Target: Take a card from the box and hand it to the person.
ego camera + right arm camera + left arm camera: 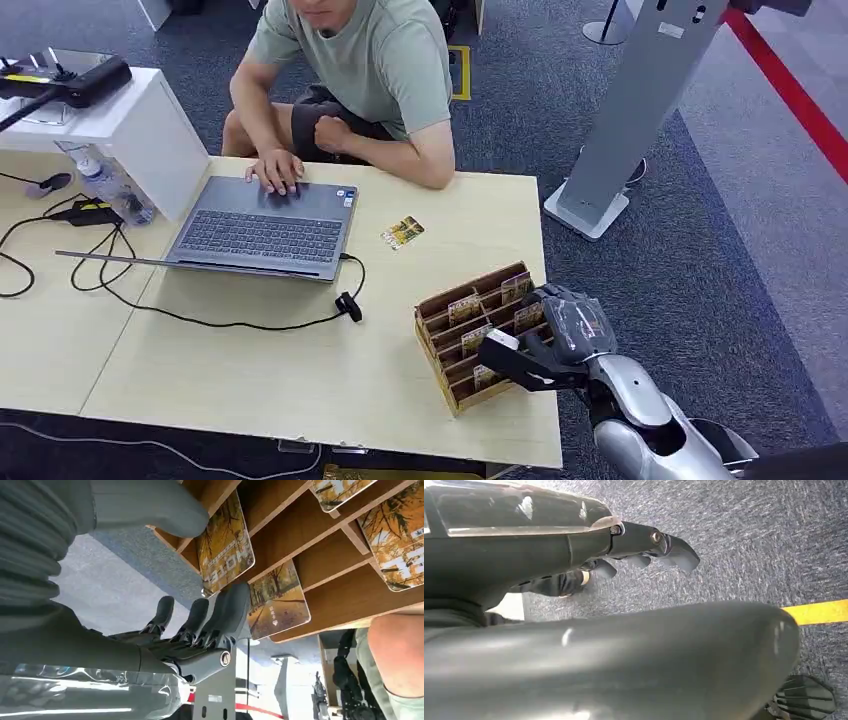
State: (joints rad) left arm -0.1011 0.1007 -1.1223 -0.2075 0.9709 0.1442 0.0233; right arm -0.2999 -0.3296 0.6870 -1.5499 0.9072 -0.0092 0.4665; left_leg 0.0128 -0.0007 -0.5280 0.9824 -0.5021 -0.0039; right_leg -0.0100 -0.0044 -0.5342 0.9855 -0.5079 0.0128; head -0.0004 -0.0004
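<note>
A wooden card box stands near the table's right front corner, with autumn-printed cards upright in its slots. My right hand is at the box's right side. In the right wrist view its thumb and dark fingers are apart on either side of one card that leans on a wooden divider; a second card lies just past the fingertips. Neither card is gripped. My left hand hangs over the carpet, holding nothing. The person sits across the table, one hand on a laptop.
The open laptop lies mid-table, its cable and black plug trailing toward the box. A loose card lies on the table between the laptop and the box. A white stand and a bottle are far left. A grey pillar stands beyond the table's right edge.
</note>
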